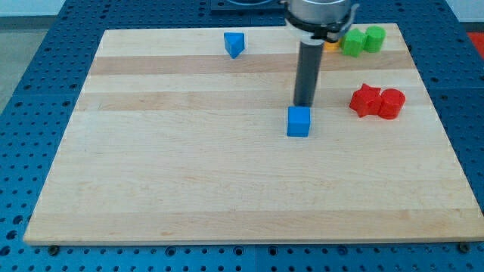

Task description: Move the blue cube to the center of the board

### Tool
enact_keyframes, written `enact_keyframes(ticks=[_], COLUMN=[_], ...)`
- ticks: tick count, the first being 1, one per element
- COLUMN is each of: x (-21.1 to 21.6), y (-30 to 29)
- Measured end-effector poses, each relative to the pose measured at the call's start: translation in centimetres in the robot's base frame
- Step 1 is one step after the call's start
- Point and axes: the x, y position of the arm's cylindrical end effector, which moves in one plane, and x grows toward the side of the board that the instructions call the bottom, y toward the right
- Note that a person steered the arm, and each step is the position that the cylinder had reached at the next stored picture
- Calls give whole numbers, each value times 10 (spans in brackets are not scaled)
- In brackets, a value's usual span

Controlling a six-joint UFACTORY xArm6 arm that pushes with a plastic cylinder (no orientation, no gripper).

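The blue cube (299, 121) lies on the wooden board (189, 174), a little right of the middle and slightly toward the view's top. My tip (304, 105) stands right at the cube's top edge, touching it or nearly so. The dark rod rises from there to the view's top.
A blue wedge-like block (234, 44) lies near the top edge, left of the rod. Two green blocks (361, 40) sit at the top right, with a yellow-orange block (332, 45) partly hidden behind the rod. A red star block (366, 100) and a red cylinder (392, 103) sit together at the right.
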Motion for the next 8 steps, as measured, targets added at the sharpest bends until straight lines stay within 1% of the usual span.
enact_keyframes(ticks=[1, 3, 4, 5, 6, 7, 8], x=[23, 54, 59, 86, 106, 93, 54], y=[5, 5, 26, 35, 25, 5, -21])
